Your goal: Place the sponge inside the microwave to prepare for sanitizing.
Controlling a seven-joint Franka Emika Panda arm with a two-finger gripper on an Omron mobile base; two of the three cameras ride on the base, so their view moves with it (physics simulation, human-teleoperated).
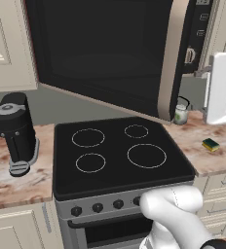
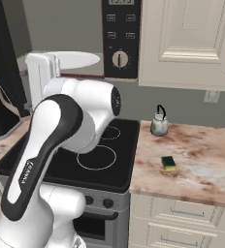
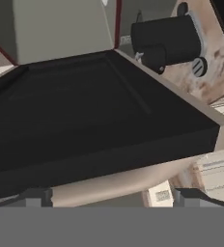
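a: where does the sponge (image 2: 168,163) sit?

b: flat on the marble counter (image 2: 201,160) to the right of the stove (image 1: 117,153), green scrub layer up, well apart from the small jar (image 2: 158,125) by the wall. the microwave (image 1: 115,53) hangs above the stove with its door swung wide.

a: and the gripper (image 3: 109,195)?

b: up by that open door, fingertips spread wide with nothing between them.

a: how would the sponge handle?

b: likely very light and soft, so it should squash a little under the pads rather than slip. the robot would probably do best coming from above and pinching the two long yellow sides, low on the block, gently.
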